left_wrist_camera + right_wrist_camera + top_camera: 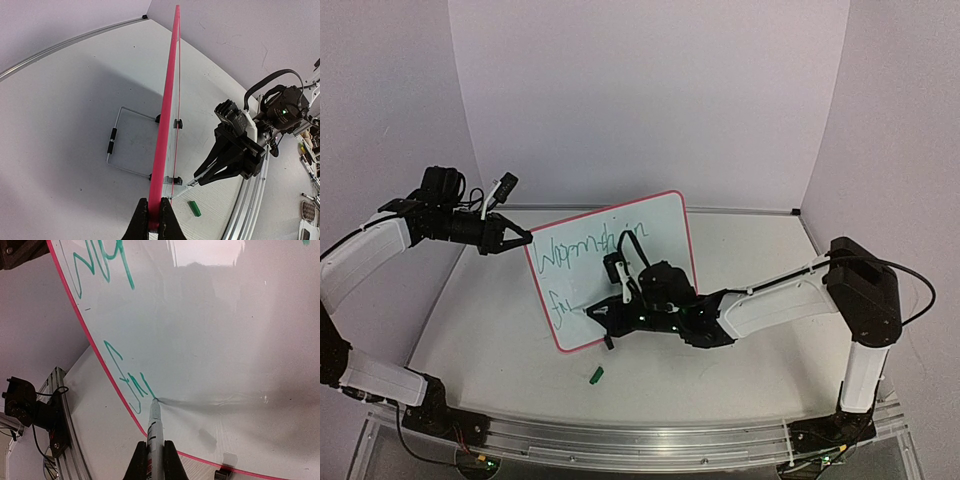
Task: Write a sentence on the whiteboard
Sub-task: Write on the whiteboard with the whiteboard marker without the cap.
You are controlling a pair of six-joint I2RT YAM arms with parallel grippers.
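Getting there: our left gripper (154, 210) pinches the pink-framed glossy whiteboard (665, 220), right gripper (155, 452) clamps a green marker (154, 422), handwritten green sentence (582, 250) barely into line two.

a robotics lab test cell: a bare white bench (490, 330) boxed in by plain white panels (640, 90) from 9 to 3 o'clock, an aluminium rail (650, 438) at 6 o'clock carrying bolted arm bases (425, 412).
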